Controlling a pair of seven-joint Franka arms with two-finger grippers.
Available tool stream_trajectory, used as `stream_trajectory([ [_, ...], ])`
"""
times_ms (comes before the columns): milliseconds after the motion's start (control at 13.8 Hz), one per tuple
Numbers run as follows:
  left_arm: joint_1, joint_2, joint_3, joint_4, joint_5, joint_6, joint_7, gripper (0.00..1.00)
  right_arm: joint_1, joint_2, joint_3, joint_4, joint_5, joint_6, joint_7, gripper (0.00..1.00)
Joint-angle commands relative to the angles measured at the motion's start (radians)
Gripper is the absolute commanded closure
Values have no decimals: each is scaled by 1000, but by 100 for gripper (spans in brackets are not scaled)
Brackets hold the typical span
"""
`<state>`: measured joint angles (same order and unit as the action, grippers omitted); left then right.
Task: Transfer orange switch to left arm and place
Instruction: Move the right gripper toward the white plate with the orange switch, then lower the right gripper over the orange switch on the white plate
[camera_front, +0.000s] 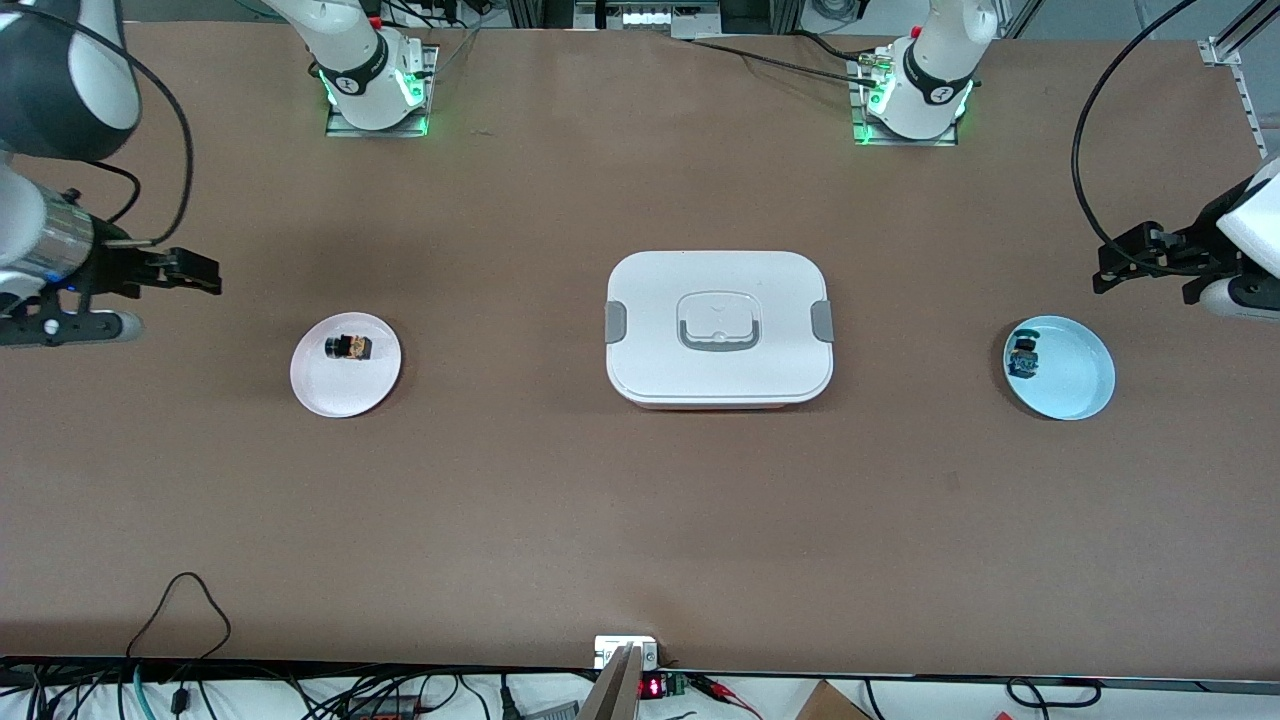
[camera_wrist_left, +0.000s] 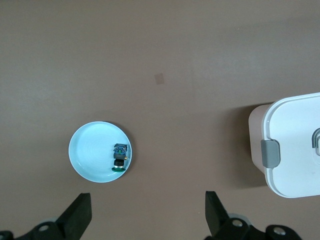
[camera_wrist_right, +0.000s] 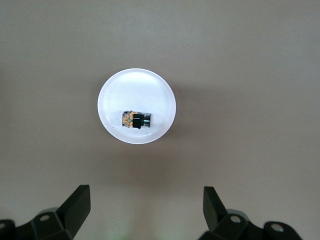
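The orange switch (camera_front: 348, 348) lies on a small white plate (camera_front: 345, 390) toward the right arm's end of the table. It also shows in the right wrist view (camera_wrist_right: 136, 120) on the same plate (camera_wrist_right: 112, 95). My right gripper (camera_front: 203, 274) hangs open and empty over bare table beside that plate; its open jaws show in the right wrist view (camera_wrist_right: 145, 210). My left gripper (camera_front: 1108, 270) hangs open and empty over the table beside a light-blue plate (camera_front: 1075, 385); its jaws show in the left wrist view (camera_wrist_left: 148, 212). The white box (camera_front: 718, 285) stands at the table's middle, between the two plates.
A tiny blue-and-black part (camera_front: 1024, 358) lies on the light-blue plate, which also shows in the left wrist view (camera_wrist_left: 90, 150). The box's end with a grey latch shows there too (camera_wrist_left: 295, 145). Cables and electronics line the table's near edge (camera_front: 640, 670).
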<state>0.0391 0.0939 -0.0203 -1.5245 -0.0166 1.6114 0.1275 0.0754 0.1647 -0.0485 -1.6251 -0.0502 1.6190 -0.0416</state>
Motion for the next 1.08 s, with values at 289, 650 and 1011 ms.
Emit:
stream_trajectory([
  [289, -2, 7, -1, 24, 12, -10, 21, 0, 7, 2, 1, -163, -8, 194, 62, 0],
  [650, -2, 7, 0, 24, 12, -10, 21, 0, 3, 10, 1, -283, -5, 317, 94, 0],
  [1011, -2, 7, -1, 24, 12, -10, 21, 0, 7, 51, 1, -395, -7, 472, 94, 0],
])
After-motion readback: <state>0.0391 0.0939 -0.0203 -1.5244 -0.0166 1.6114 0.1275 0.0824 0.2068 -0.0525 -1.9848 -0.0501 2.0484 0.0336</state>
